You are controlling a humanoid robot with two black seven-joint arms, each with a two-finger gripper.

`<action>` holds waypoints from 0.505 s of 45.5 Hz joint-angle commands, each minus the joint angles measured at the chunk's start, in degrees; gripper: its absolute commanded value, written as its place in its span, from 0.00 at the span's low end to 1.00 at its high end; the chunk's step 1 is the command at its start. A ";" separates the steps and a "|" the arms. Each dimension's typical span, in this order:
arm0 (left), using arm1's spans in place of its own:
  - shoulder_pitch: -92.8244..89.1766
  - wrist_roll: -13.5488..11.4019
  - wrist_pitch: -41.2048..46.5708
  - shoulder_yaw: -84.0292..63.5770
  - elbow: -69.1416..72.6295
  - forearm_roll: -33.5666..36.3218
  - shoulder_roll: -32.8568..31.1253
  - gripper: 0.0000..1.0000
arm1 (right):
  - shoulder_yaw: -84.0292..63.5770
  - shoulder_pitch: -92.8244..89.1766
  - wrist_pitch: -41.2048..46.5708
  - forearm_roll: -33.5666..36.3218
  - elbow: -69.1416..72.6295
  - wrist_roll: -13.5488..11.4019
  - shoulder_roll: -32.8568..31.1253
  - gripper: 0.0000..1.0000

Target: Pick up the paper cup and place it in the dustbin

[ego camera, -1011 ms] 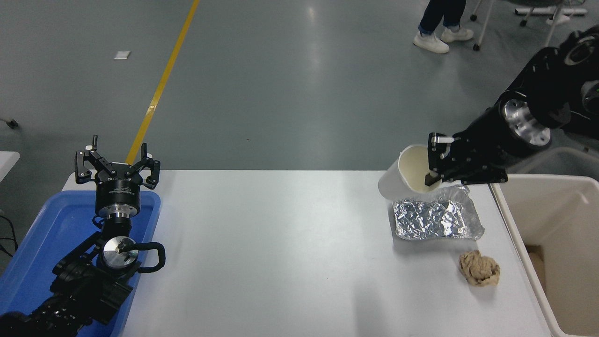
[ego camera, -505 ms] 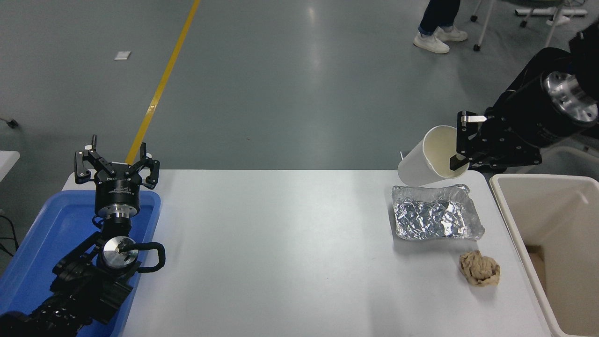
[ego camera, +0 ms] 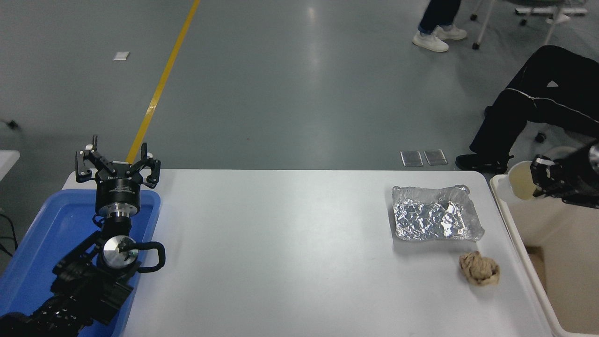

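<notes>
The right hand grips the paper cup by its rim, one finger inside. The cup is tilted, mouth toward the camera, held over the far left corner of the dustbin — off the desk. The left hand sits parked over the blue tray, fingers spread open. A foil tray and a crumpled brown paper ball lie on the desk near the bin.

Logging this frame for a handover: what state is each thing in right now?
paper cup: held tilted at the dustbin's far rim
right gripper: shut on the cup's rim
left gripper: open, parked over the blue tray
dustbin: open-topped
foil tray: crinkled, empty
brown paper ball: crumpled, on the table
</notes>
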 commanded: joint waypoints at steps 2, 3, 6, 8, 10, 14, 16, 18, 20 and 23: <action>-0.01 0.01 0.00 0.00 0.00 0.01 -0.01 0.99 | 17.32 -23.76 -12.97 0.21 -11.44 0.01 -3.53 0.00; -0.01 0.01 0.00 0.00 0.00 0.01 -0.01 0.99 | 18.73 -25.25 -13.67 0.21 -12.14 0.10 -3.53 0.00; -0.01 0.01 0.00 0.00 0.00 0.01 -0.01 0.99 | 21.98 -29.56 -15.25 0.30 -14.07 0.10 -3.35 0.00; -0.01 0.01 0.00 0.00 0.00 0.01 -0.01 0.99 | 23.83 -32.37 -15.87 0.56 -15.65 0.01 -3.00 0.00; -0.01 0.01 0.00 0.00 0.00 0.01 -0.01 0.99 | 25.32 -34.83 -16.49 0.56 -17.41 0.01 -1.95 0.00; -0.01 0.01 0.00 0.00 0.00 0.01 -0.01 0.99 | 27.87 -39.41 -17.63 0.65 -21.19 0.01 0.77 0.00; -0.01 0.01 0.00 0.00 0.00 0.01 -0.10 0.99 | 29.37 -41.17 -18.07 0.65 -22.77 0.01 1.66 0.00; -0.01 0.01 0.00 0.00 0.00 0.01 -0.01 0.99 | 31.04 -42.40 -18.25 0.74 -23.48 0.10 2.27 0.00; -0.01 0.01 0.00 0.00 0.00 0.01 -0.10 0.99 | 32.62 -43.19 -18.51 1.18 -23.57 0.10 2.62 0.00; -0.01 0.01 0.00 0.00 0.00 -0.07 -0.01 0.99 | 34.56 -43.46 -18.86 1.62 -23.31 0.10 3.15 0.00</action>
